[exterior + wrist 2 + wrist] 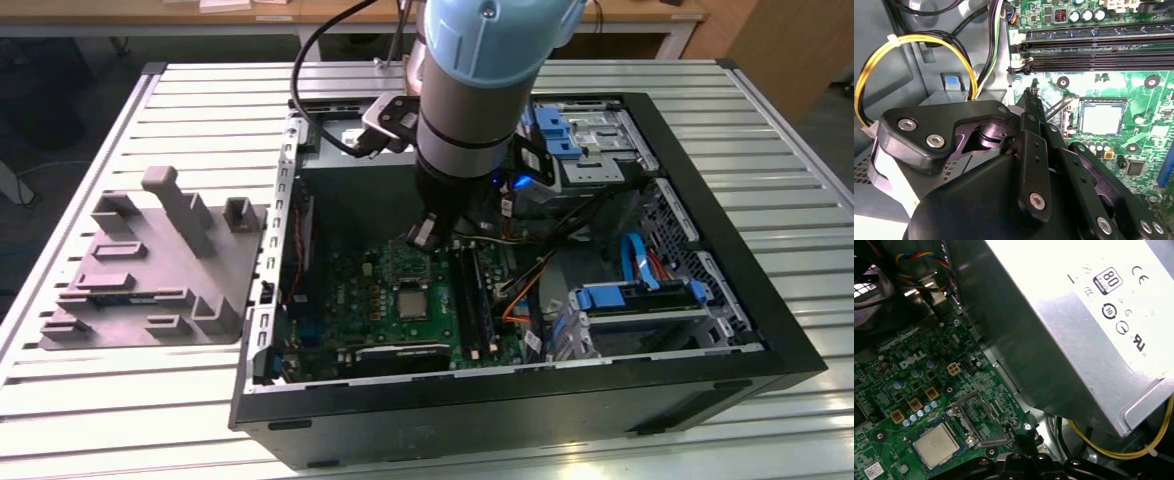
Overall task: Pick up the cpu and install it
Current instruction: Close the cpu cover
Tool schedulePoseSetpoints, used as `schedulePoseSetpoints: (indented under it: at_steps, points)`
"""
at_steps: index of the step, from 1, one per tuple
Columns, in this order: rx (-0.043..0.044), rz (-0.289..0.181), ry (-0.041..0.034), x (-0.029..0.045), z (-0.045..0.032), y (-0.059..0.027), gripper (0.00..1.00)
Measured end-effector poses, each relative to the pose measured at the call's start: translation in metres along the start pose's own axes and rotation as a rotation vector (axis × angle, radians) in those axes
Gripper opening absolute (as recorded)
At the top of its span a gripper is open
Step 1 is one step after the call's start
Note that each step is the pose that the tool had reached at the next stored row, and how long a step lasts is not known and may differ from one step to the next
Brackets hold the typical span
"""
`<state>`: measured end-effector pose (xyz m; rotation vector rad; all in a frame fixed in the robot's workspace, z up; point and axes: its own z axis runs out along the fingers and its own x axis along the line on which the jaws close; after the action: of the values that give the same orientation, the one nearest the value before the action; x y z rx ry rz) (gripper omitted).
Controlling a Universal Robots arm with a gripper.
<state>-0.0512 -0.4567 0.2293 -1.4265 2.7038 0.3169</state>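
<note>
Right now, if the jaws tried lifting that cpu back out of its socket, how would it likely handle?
The cpu looks thin, flat and rigid, so probably light and unbending. Its smooth metal top may be slippery. It sits low inside the socket, leaving little edge showing, so gripping it looks awkward.

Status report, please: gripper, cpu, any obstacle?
Gripper shut, empty, above motherboard. Cpu seated in socket, also in second wrist view. Socket frame open beside it.

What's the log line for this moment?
cpu seated in socket on green motherboard | gripper above board beside socket, holding nothing | retention frame open
</note>
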Motion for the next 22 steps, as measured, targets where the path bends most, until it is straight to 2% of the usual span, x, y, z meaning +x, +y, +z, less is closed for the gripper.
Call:
schedulePoseSetpoints:
  at_steps: [2,9,15,22]
  points:
    - [-0.0004,-0.010,0.0033,0.0002,0.0000,0.0002,0.11]
    - [-0.0005,-0.014,0.0035,0.0001,-0.0003,0.0004,0.11]
    - [-0.0029,-0.029,0.0059,-0.0004,-0.0038,0.0010,0.11]
    - [-0.0064,-0.060,0.0128,-0.0007,-0.0060,0.0013,0.11]
